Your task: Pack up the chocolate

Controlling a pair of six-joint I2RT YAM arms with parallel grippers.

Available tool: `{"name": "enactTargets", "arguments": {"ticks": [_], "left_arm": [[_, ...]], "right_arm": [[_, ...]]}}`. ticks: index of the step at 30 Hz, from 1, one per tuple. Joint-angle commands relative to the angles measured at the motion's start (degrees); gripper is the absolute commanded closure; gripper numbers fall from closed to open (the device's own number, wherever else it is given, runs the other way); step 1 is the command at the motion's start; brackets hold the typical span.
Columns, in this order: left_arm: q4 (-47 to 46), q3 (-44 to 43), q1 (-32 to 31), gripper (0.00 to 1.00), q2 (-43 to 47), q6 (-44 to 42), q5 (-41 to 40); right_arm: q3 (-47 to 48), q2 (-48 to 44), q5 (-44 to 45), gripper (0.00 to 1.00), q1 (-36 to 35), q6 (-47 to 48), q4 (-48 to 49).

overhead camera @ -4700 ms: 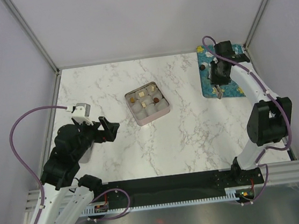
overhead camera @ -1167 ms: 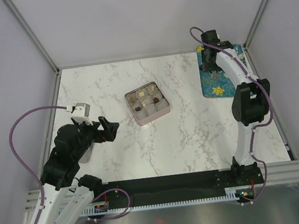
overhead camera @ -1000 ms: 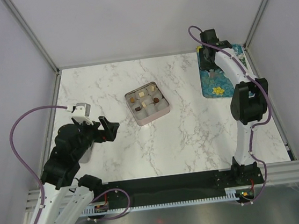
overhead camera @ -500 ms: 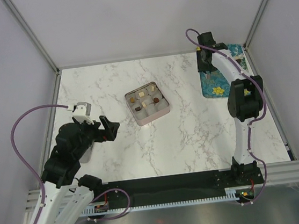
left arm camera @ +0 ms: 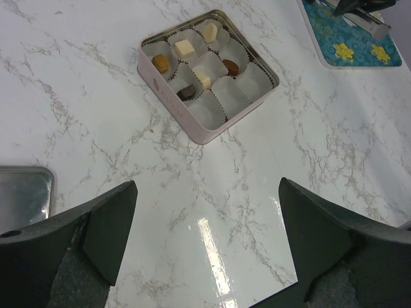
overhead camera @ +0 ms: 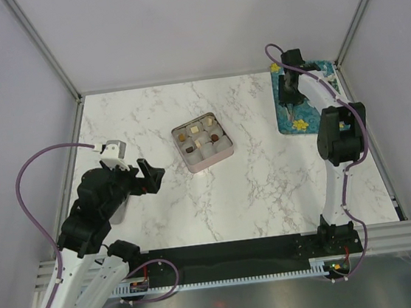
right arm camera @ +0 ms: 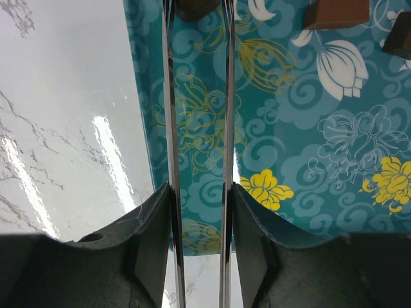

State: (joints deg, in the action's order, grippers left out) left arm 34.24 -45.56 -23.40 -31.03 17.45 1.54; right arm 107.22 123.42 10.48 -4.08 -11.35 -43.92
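Note:
The pink tin (overhead camera: 203, 143) stands open mid-table and also shows in the left wrist view (left arm camera: 168, 96). Several chocolate pieces (left arm camera: 183, 47) lie in its white paper cups. My right gripper (overhead camera: 288, 97) hangs over the teal flowered tray (overhead camera: 307, 118). In the right wrist view this gripper (right arm camera: 199, 212) is shut on the metal tongs (right arm camera: 168, 128). The tong tips straddle a dark chocolate (right arm camera: 196, 8) on the tray (right arm camera: 308, 160). A brown square piece (right arm camera: 337, 13) and a dark piece (right arm camera: 401, 35) lie to its right. My left gripper (overhead camera: 149, 177) is open and empty above the table (left arm camera: 205, 237).
A flat metal lid (left arm camera: 22, 192) lies on the table at the left, partly under my left arm. The marble table ends at grey walls on the far, left and right sides. The tray sits in the far right corner.
My right wrist has turned and shifted a little toward the far side over the tray's left part, with the tongs in it. The left arm has not moved.

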Motion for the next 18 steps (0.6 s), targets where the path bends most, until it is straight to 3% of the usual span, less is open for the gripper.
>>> {"name": "enactTargets", "arguments": {"ticks": [1, 18], "left_arm": [[-0.6, -0.5, -0.2, 0.00, -0.2, -1.5, -0.7], [-0.7, -0.5, -0.2, 0.00, 0.4, -1.4, -0.1]], "right_arm": [[-0.2, -0.6, -1.8, 0.53, 0.5, -0.7, 0.4], [1.3, -4.4, -1.1, 0.58, 0.5, 0.5, -7.6]]}}
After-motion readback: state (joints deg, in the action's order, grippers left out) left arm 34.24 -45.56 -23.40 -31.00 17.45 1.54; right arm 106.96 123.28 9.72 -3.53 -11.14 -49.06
